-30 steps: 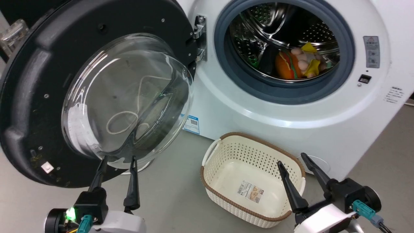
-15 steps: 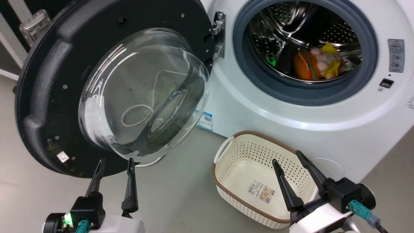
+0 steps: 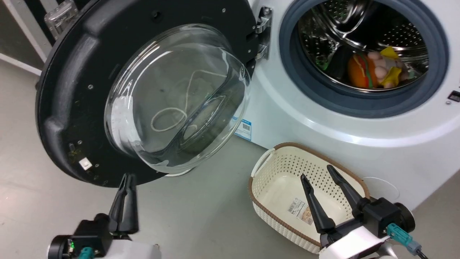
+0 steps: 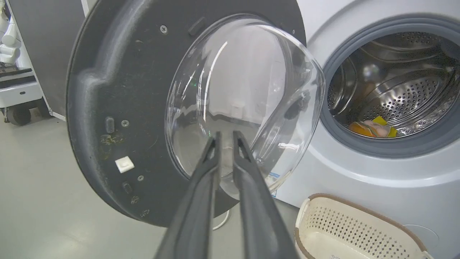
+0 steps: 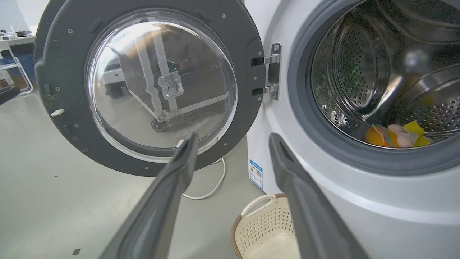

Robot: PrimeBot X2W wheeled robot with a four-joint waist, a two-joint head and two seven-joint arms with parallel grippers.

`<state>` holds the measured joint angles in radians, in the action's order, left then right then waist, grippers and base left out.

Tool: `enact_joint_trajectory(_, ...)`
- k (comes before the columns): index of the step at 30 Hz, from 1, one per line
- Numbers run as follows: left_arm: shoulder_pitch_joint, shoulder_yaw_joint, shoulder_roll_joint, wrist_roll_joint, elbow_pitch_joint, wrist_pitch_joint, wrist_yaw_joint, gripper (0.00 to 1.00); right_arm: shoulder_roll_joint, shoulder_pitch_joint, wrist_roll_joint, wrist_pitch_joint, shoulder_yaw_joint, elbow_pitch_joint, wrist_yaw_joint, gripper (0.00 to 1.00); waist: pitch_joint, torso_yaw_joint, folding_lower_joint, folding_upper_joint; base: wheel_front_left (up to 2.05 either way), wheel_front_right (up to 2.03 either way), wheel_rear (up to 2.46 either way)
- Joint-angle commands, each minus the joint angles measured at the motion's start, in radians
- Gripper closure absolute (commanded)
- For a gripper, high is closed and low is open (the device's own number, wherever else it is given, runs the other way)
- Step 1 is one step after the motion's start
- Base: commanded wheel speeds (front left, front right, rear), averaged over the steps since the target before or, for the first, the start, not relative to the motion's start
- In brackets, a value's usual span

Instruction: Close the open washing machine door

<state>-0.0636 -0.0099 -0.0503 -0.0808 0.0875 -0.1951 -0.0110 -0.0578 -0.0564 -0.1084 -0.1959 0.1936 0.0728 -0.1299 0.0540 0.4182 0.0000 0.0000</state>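
Note:
The washing machine door (image 3: pixel 68 82) stands wide open, swung out to the left on its hinge (image 3: pixel 263 36); its black inner rim and bulging clear glass bowl (image 3: pixel 179 97) face me. My left gripper (image 3: pixel 126 177) sits just below the door's lower rim with its fingers together, nothing between them. In the left wrist view the left gripper (image 4: pixel 226 133) points at the glass bowl (image 4: pixel 244 93), short of it. My right gripper (image 3: pixel 316 172) hangs open over the basket, and in the right wrist view the right gripper (image 5: pixel 233 137) faces the door (image 5: pixel 248 39) and hinge.
The white washing machine (image 3: pixel 323 133) has a grey rubber ring (image 3: pixel 363 102) around a steel drum holding soft toys (image 3: pixel 373 70). A cream perforated basket (image 3: pixel 267 205) sits on the grey floor before it. A white cable (image 5: pixel 212 190) lies under the door. A wheeled cart (image 4: pixel 18 93) stands far left.
The left gripper's fingers have come together from an open stance. The head camera has turned, so door, machine and basket all slide rightward in the head view. The right gripper stays open.

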Motion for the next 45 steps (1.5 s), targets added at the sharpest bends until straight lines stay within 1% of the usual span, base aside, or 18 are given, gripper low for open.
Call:
enact_joint_trajectory(1, 0.002, 0.006, 0.0, -0.014, 0.015, -0.01, 0.008, 1.0, -0.007, -0.017, -0.007, -0.009, 0.004, 0.0, -0.001, 0.0, 0.009, 0.009, 0.0, 0.0, 0.0, 0.0, 0.0)
enact_joint_trajectory(3, 0.015, 0.024, 0.0, -0.052, 0.047, -0.014, 0.017, 1.0, -0.009, -0.016, -0.006, -0.013, 0.003, -0.002, -0.001, 0.0, 0.017, 0.018, 0.0, 0.0, 0.0, 0.0, 0.0)
enact_joint_trajectory(8, 0.074, 0.111, -0.022, -0.122, 0.128, -0.025, 0.073, 1.0, -0.015, -0.006, 0.003, -0.024, -0.008, -0.013, -0.001, 0.0, 0.04, 0.039, 0.0, 0.0, 0.0, 0.0, 0.0)
enact_joint_trajectory(11, 0.136, 0.176, -0.069, -0.201, 0.128, -0.03, 0.097, 1.0, -0.02, 0.005, 0.008, -0.03, -0.018, -0.021, -0.001, 0.0, 0.055, 0.047, 0.0, 0.0, 0.0, 0.0, 0.0)
enact_joint_trajectory(13, 0.186, 0.228, -0.107, -0.289, 0.107, 0.002, 0.105, 1.0, -0.023, 0.003, 0.011, -0.034, -0.012, -0.025, -0.001, 0.0, 0.071, 0.038, 0.0, 0.0, 0.0, 0.0, 0.0)
enact_joint_trajectory(15, 0.25, 0.29, -0.141, -0.4, 0.08, 0.051, 0.11, 1.0, -0.026, -0.003, 0.012, -0.038, -0.009, -0.029, -0.001, 0.0, 0.085, 0.031, 0.0, 0.0, 0.0, 0.0, 0.0)
enact_joint_trajectory(16, 0.283, 0.324, -0.159, -0.458, 0.059, 0.078, 0.111, 1.0, -0.027, -0.007, 0.012, -0.041, -0.008, -0.03, -0.001, 0.0, 0.092, 0.027, 0.0, 0.0, 0.0, 0.0, 0.0)
enact_joint_trajectory(17, 0.379, 0.416, -0.201, -0.646, -0.034, 0.197, 0.091, 1.0, -0.031, -0.019, 0.012, -0.047, 0.001, -0.032, -0.001, 0.0, 0.115, 0.014, 0.0, 0.0, 0.0, 0.0, 0.0)
enact_joint_trajectory(20, 0.47, 0.485, -0.24, -0.838, -0.141, 0.351, 0.047, 1.0, -0.037, -0.032, 0.012, -0.053, 0.004, -0.033, -0.001, 0.0, 0.135, 0.007, 0.0, 0.0, 0.0, 0.0, 0.0)
enact_joint_trajectory(24, 0.563, 0.558, -0.283, -1.037, -0.274, 0.525, -0.026, 1.0, -0.044, -0.046, 0.01, -0.061, 0.008, -0.034, -0.001, 0.0, 0.157, 0.0, 0.0, 0.0, 0.0, 0.0, 0.0)
enact_joint_trajectory(28, 0.603, 0.586, -0.311, -1.171, -0.375, 0.687, -0.079, 1.0, -0.048, -0.052, 0.011, -0.066, 0.01, -0.033, -0.001, 0.0, 0.168, -0.01, 0.0, 0.0, 0.0, 0.0, 0.0)
enact_joint_trajectory(29, 0.601, 0.582, -0.317, -1.194, -0.387, 0.731, -0.08, 1.0, -0.048, -0.053, 0.015, -0.066, 0.006, -0.032, -0.001, 0.0, 0.17, -0.015, 0.0, 0.0, 0.0, 0.0, 0.0)
enact_joint_trajectory(32, 0.573, 0.567, -0.329, -1.248, -0.395, 0.847, -0.062, 1.0, -0.044, -0.058, 0.02, -0.066, -0.016, -0.032, -0.001, 0.0, 0.173, -0.026, 0.0, 0.0, 0.0, 0.0, 0.0)
enact_joint_trajectory(34, 0.551, 0.567, -0.331, -1.283, -0.382, 0.901, -0.028, 1.0, -0.04, -0.06, 0.022, -0.066, -0.027, -0.033, -0.001, 0.0, 0.174, -0.032, 0.0, 0.0, 0.0, 0.0, 0.0)
enact_joint_trajectory(37, 0.513, 0.582, -0.322, -1.338, -0.367, 0.966, -0.005, 1.0, -0.034, -0.061, 0.025, -0.066, -0.03, -0.032, -0.001, 0.0, 0.171, -0.041, 0.0, 0.0, 0.0, 0.0, 0.0)
enact_joint_trajectory(41, 0.444, 0.581, -0.306, -1.383, -0.333, 1.048, 0.004, 1.0, -0.024, -0.064, 0.022, -0.066, -0.048, -0.041, -0.001, 0.0, 0.157, -0.055, 0.0, 0.0, 0.0, 0.0, 0.0)
enact_joint_trajectory(44, 0.383, 0.58, -0.273, -1.445, -0.277, 1.128, 0.007, 1.0, -0.017, -0.066, 0.02, -0.066, -0.063, -0.047, -0.001, 0.0, 0.139, -0.071, 0.0, 0.0, 0.0, 0.0, 0.0)
enact_joint_trajectory(45, 0.383, 0.58, -0.273, -1.445, -0.277, 1.128, 0.007, 1.0, -0.017, -0.066, 0.02, -0.066, -0.063, -0.047, -0.001, 0.0, 0.139, -0.071, 0.0, 0.0, 0.0, 0.0, 0.0)
